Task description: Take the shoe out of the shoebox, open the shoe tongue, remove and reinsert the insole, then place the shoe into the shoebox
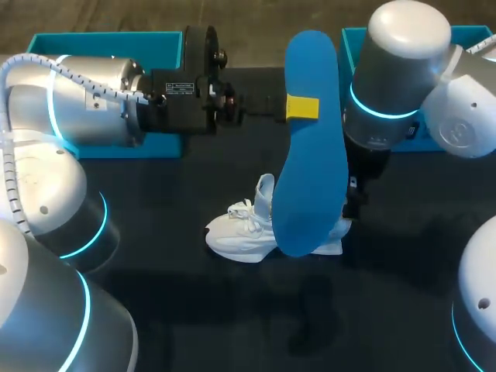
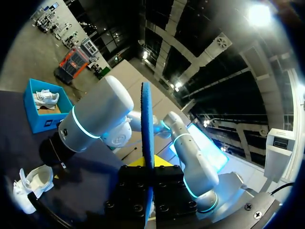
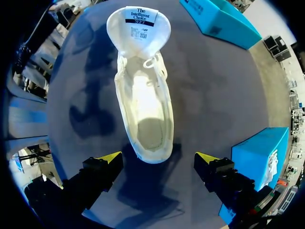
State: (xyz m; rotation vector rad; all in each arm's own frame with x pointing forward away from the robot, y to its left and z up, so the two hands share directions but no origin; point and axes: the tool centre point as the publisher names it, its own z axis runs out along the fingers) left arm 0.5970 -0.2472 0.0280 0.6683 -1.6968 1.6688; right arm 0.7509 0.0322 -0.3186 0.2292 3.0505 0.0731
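My left gripper (image 1: pixel 302 107) is shut on a blue insole (image 1: pixel 310 155) and holds it up in the air above the table; in the left wrist view the insole (image 2: pixel 147 119) stands edge-on between the fingers. On the black table lies the white shoe (image 1: pixel 242 229), its tongue (image 3: pixel 138 21) folded open and its inside bare (image 3: pixel 145 102). Straight above the shoe's heel my right gripper (image 3: pixel 158 158) stands open, one yellow tip on each side and clear of it. The right arm (image 1: pixel 387 85) comes down behind the insole.
One blue shoebox (image 1: pixel 101 46) stands at the back left and another blue shoebox (image 1: pixel 353 43) at the back right. A second white shoe (image 2: pixel 46 98) lies inside one box (image 2: pixel 43 119). The front of the table is bare black surface.
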